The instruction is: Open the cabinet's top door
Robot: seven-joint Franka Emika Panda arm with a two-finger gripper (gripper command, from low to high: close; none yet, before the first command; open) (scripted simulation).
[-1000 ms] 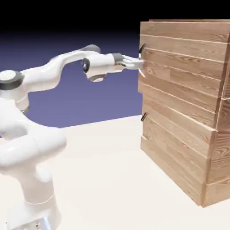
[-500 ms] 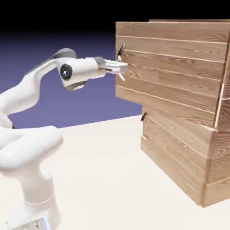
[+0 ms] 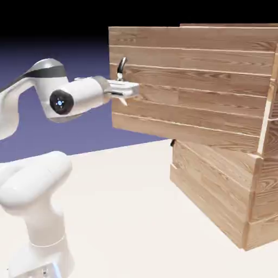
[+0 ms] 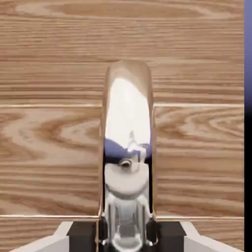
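Note:
The cabinet (image 3: 228, 179) of light brown wood planks stands at the exterior view's right. Its top door (image 3: 190, 81), several planks tall, juts out far to the left of the cabinet's body. My gripper (image 3: 128, 90) is shut on the top door's handle (image 3: 121, 69), a small dark curved bar at the panel's left edge. In the hand view the handle (image 4: 128, 123) shows as a shiny metal bar, large and upright between the fingers, against the door's planks (image 4: 49, 133). The lower panel's small dark handle (image 3: 172, 143) peeks out under the door.
The pale table (image 3: 125, 217) stretches in front of the cabinet. My white arm's base (image 3: 38, 217) stands at the lower left, its links arching up to the hand. A strip of blue backdrop (image 4: 248, 98) shows past the door's edge in the hand view.
The top door has come steadily out to the left, its edge moving from near the cabinet's front to well clear of it. My gripper, on the handle, has drawn back leftward with it.

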